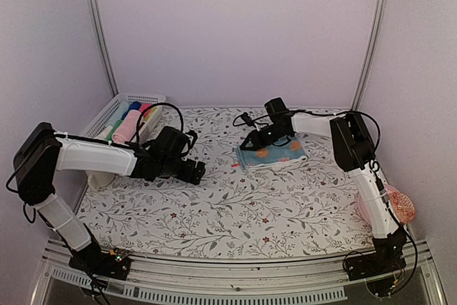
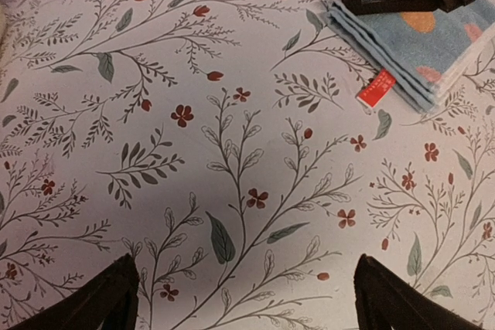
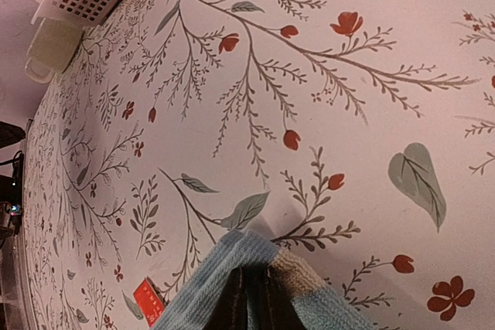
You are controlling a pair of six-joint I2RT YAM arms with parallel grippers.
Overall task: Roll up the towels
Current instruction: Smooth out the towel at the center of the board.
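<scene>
Right of centre on the floral table (image 1: 235, 212), one light blue towel (image 1: 275, 153) lies folded flat, with one red tag (image 2: 376, 87) at its near-left corner. The right gripper (image 1: 248, 143) has its fingers pressed together, pinching the towel's left edge. The left gripper (image 1: 196, 171) hovers well apart to the left, fingers spread wide. One white basket (image 1: 136, 98) at back left holds one pale pink towel (image 1: 125, 130), rolled. One pink plate (image 1: 403, 208) sits at the right edge.

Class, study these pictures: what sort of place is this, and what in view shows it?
Likely a robot lab work cell, not a home: left arm and right arm bolted at the table edge, bare walls with metal posts, a light blue towel laid out.
</scene>
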